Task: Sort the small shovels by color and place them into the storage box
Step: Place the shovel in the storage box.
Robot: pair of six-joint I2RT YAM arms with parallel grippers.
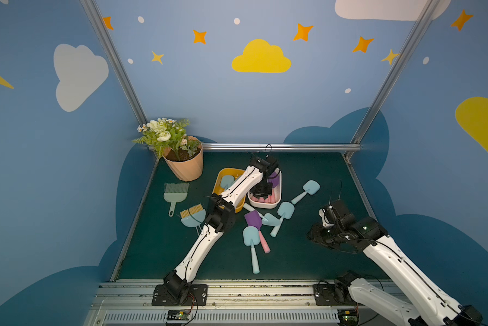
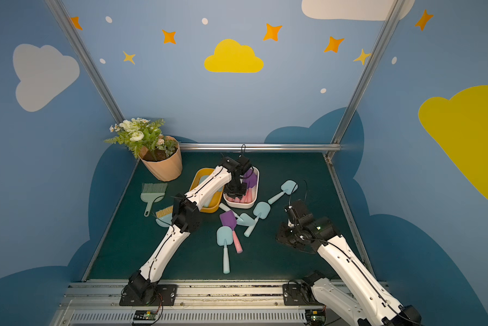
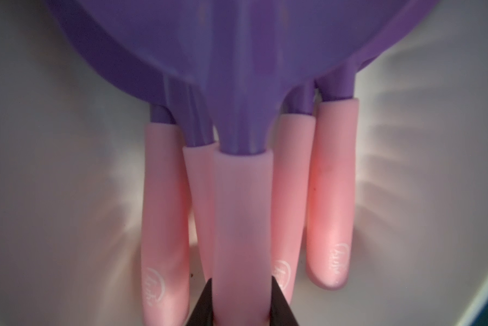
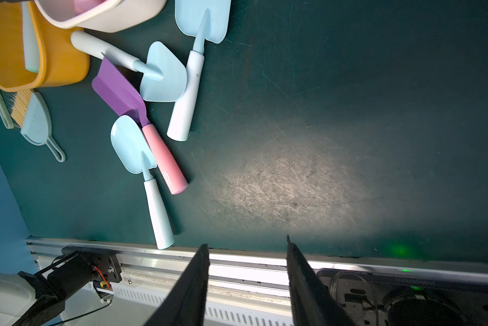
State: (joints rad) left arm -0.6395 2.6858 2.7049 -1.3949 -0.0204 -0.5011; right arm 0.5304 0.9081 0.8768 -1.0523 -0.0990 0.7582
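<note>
Purple shovels (image 3: 331, 197) in white box (image 1: 265, 206); 4 blue shovels (image 1: 285, 210), 1 purple shovel (image 1: 253, 220) loose.

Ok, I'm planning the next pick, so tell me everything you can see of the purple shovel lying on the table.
The purple shovel is smooth plastic: a squarish purple blade narrowing to a neck set in a pink handle. It lies flat on the green table near the yellow tub; nothing grips it. A blue shovel overlaps its blade, and a second blue shovel's blade touches its handle.
</note>
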